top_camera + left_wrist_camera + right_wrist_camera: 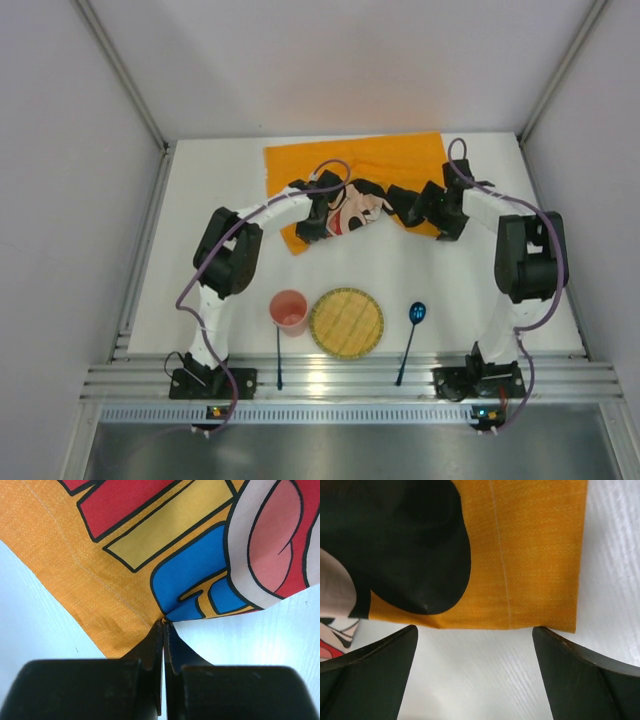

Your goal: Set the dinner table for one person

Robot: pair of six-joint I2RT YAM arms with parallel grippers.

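My left pincer [163, 624] is pinching an edge of the orange placemat [100, 580], which is lying on the white dinner table [450, 280]; my right pincer [474, 630] is standing spread at its corner.

2 arms [213, 318] | white links, black joints | purple cables [180, 298] | black tapered fingers [367, 675]

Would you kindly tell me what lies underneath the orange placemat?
The white dinner table shows around the edges of the placemat; anything beneath the cloth itself is covered.
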